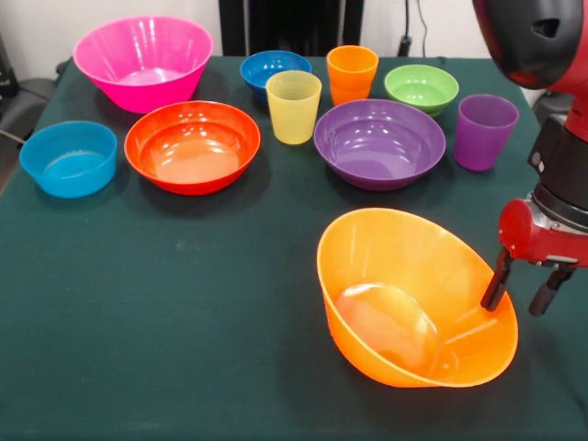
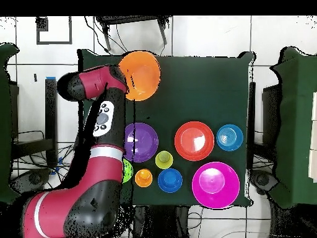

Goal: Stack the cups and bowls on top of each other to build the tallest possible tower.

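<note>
The gripper hangs at the right side of the table with its two short black fingers pointing down and straddling the right rim of the large translucent yellow-orange plastic bowl: one finger sits inside the wall, the other outside, a wide gap between them, so they are open around the rim, not closed on it, and actual contact cannot be confirmed. The bowl is tipped, its mouth leaning toward the right and near side, its left rim raised and its right rim low at the fingers, and its base seems to rest on the dark green tablecloth in the near right quarter. Everything else stands in a loose row along the far side: the large pink bowl far left, the small light blue bowl, the medium orange-red bowl, the dark blue bowl, the yellow tumbler, the orange tumbler, the medium purple bowl, the small green bowl and the purple tumbler far right. No tower exists yet; I judge that this bowl is being set as the base. The bowl lies mostly to the left of the gripper, so any move turns on closing on that rim. A broad bare stretch of cloth lies to the left and near side, while the table's right and near edges are close, so leftward is the safer way.
</note>
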Tool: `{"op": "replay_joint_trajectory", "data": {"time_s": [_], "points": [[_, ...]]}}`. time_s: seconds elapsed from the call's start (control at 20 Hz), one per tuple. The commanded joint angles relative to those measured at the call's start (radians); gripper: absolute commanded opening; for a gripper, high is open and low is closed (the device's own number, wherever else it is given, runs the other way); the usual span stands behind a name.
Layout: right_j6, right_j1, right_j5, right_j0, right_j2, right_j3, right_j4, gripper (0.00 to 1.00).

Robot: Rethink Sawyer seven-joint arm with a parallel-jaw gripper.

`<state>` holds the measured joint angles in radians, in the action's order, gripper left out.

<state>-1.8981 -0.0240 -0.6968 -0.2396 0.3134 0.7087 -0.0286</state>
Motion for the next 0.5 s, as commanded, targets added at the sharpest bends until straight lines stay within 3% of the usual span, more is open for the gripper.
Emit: {"op": "replay_joint_trajectory", "data": {"time_s": [0.05,0.5], "points": [[-0.205,0.04,0.029,-0.025,-0.003,-0.016,0.016,1.0],[-0.214,0.055,0.04,-0.039,0.04,-0.031,0.008,1.0]]}}
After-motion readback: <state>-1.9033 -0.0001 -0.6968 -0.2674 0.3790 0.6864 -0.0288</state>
